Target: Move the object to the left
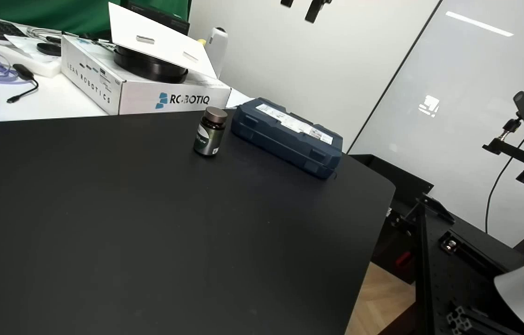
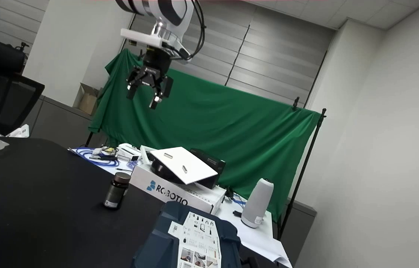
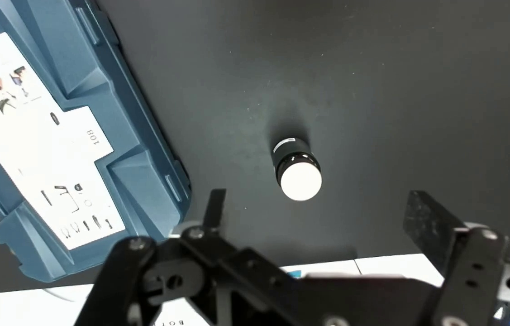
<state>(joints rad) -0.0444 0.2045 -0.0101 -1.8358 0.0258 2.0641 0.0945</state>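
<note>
"Hanging high above the bench (image 1: 159, 223), how is the claw (image 3: 320, 213) set?"

"Its fingers (image 3: 431, 231) are spread wide, and nothing is held or touched. In an exterior view lettering (image 2: 151, 70) is borne on its body, too small to be read."

"And the bottle (image 1: 208, 137)?"

"It is stood upright on the bench, well below the claw. A white-and-green label (image 1: 202, 133) is seen; its print is too blurred to be made out. The cap (image 3: 301, 181) is shown brown in both exterior views, but white in the wrist view."

"What is found near it?"

"A dark blue case (image 1: 285, 142), set apart from the bottle. A white sheet (image 3: 46, 154) is fixed along its top, marked '108' among small pictures."

"And farther off?"

"A white box (image 1: 143, 98), on which 'ROBOTIQ' is printed beside a blue mark (image 1: 162, 100), with 'LEAN ROBOTICS' along its side. On it a white panel (image 1: 164, 37) is tilted over a black round thing (image 1: 148, 67). Behind, a green cloth (image 2: 209, 119) is hung."
</note>
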